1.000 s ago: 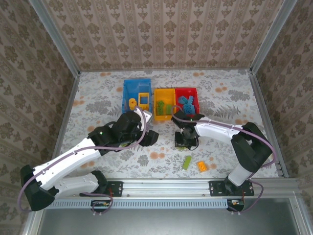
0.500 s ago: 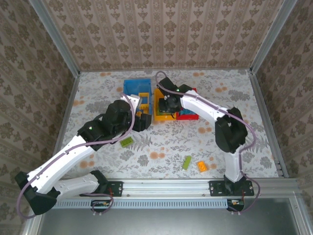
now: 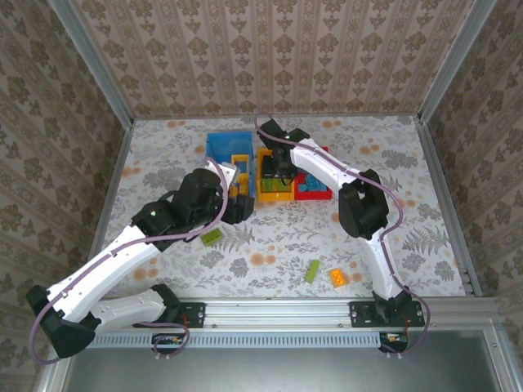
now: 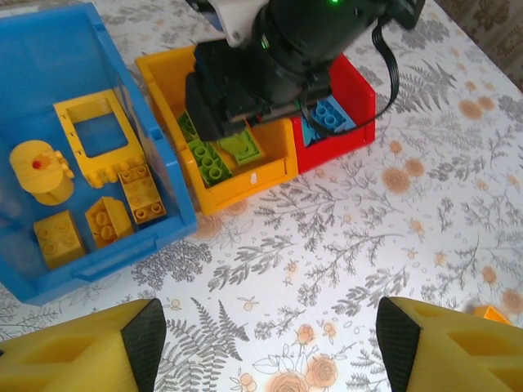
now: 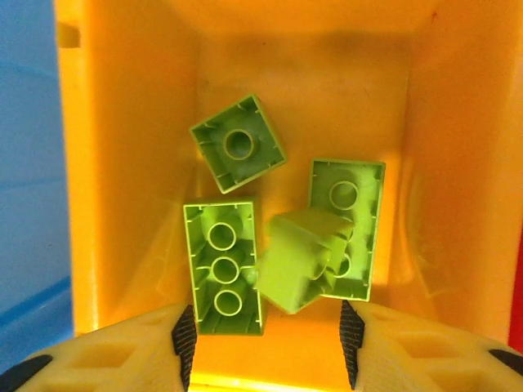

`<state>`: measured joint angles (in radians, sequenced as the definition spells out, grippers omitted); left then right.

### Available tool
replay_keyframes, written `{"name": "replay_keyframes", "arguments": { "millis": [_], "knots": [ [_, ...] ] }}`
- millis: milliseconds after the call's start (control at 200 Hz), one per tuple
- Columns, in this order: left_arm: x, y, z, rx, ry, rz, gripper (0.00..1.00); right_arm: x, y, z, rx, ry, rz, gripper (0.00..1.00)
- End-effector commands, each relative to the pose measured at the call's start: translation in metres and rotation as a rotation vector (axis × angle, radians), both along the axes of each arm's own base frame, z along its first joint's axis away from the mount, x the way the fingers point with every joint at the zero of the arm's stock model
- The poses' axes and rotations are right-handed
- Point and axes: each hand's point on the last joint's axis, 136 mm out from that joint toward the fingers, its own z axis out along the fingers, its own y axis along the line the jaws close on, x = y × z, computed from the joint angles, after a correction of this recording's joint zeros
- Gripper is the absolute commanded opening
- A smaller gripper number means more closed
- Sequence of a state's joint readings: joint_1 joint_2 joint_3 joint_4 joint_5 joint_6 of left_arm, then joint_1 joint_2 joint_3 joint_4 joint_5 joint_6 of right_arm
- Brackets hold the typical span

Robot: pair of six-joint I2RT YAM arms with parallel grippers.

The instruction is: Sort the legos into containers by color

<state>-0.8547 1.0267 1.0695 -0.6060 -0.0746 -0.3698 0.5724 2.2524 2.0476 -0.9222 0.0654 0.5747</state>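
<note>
Floral tablecloth (image 3: 392, 163), far side: right gripper (image 5: 265, 347) hangs spread over the orange-yellow bin (image 5: 122, 163), a lime green brick (image 5: 304, 260) lying tilted and free inside, left gripper (image 4: 270, 343) spread and empty nearby, so the drop looks done and next up is reaching for the stray green brick (image 3: 312, 271) near the front.

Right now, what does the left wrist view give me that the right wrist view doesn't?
Left wrist: yellow bricks in the blue bin, a blue brick in the red bin, and the right arm over the yellow bin. Right wrist: a tilted green brick resting on others. Both: the yellow bin holding green bricks.
</note>
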Motion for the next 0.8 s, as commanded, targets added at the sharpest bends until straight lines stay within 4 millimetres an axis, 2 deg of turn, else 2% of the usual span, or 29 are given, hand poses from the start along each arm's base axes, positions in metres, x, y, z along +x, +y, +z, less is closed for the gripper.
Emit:
{"name": "replay_keyframes", "arguments": {
  "millis": [0, 95, 205, 265, 345, 585, 610, 795],
  "knots": [
    [-0.007, -0.008, -0.015, 0.025, 0.037, -0.078, 0.73, -0.001, -0.002, 0.035, 0.000, -0.052, 0.010, 0.56],
    [-0.010, -0.021, -0.019, 0.026, 0.054, -0.144, 0.73, -0.003, -0.007, 0.062, 0.009, -0.100, 0.007, 0.57],
    [-0.016, -0.046, -0.022, 0.032, 0.049, -0.270, 0.75, -0.011, -0.021, 0.097, 0.010, -0.169, 0.004, 0.57],
    [-0.025, -0.065, -0.025, 0.051, 0.040, -0.369, 0.77, -0.020, -0.035, 0.111, 0.016, -0.199, -0.010, 0.57],
    [-0.040, -0.093, -0.036, 0.098, 0.035, -0.507, 0.78, -0.036, -0.063, 0.119, 0.031, -0.213, -0.049, 0.57],
    [-0.101, -0.175, -0.078, 0.224, -0.088, -0.901, 0.79, -0.117, -0.161, 0.118, 0.054, -0.180, -0.195, 0.60],
    [-0.104, -0.182, -0.083, 0.233, -0.102, -0.928, 0.80, -0.128, -0.170, 0.125, 0.070, -0.191, -0.213, 0.60],
    [-0.127, -0.229, -0.117, 0.314, -0.209, -1.091, 0.83, -0.187, -0.220, 0.130, 0.134, -0.176, -0.349, 0.65]
  ]
}}
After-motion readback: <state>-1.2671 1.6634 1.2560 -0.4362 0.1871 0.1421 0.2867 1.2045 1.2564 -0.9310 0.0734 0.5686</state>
